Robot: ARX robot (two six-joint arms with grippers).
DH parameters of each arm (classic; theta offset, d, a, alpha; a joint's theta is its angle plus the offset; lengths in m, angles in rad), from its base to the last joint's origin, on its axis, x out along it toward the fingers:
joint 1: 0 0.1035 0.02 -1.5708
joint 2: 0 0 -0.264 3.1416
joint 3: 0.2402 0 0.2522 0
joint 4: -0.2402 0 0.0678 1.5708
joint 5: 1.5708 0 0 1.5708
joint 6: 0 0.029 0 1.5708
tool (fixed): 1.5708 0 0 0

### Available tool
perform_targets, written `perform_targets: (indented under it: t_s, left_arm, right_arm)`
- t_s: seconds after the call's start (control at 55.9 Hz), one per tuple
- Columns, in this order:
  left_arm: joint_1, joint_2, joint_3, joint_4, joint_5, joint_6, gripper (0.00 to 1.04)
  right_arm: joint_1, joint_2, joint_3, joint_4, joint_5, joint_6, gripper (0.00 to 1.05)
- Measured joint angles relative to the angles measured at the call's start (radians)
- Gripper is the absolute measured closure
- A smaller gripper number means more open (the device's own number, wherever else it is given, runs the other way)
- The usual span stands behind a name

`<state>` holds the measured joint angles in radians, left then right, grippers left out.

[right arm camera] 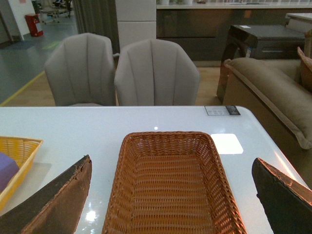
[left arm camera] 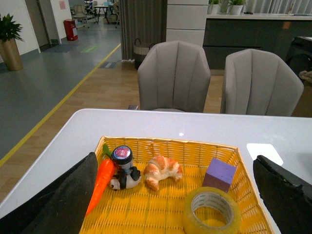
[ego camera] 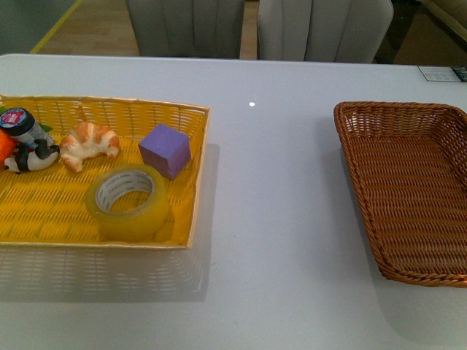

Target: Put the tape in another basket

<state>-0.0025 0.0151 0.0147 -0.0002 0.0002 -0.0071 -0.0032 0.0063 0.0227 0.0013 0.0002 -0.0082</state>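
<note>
My left tool (left arm camera: 174, 178) has its fingers spread wide apart, facing the yellow basket (ego camera: 109, 109) that fills the left of the front frame. The tape (ego camera: 129, 202) lies flat on its side in that basket's lower right corner, just beside the purple cube (ego camera: 165, 149). My right tool (right arm camera: 170, 180) is spread apart as well, facing the brown basket (ego camera: 408, 204), which sits at the right edge of the frame on the white desk (ego camera: 270, 219), well apart from the tape.

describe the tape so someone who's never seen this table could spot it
On the white table, look in the bright yellow basket on the left, at its near right corner. The tape lies flat there, just in front of the purple cube: the only ring-shaped thing, translucent yellowish with a white printed core.
</note>
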Motion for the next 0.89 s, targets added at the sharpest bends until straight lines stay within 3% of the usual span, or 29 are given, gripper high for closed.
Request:
perform_targets:
  t_s: [0.894]
  left_arm:
    - [0.000, 0.000, 0.000, 0.000, 0.000, 0.000, 0.09]
  right_arm:
    - [0.000, 0.000, 0.000, 0.000, 0.000, 0.000, 0.09]
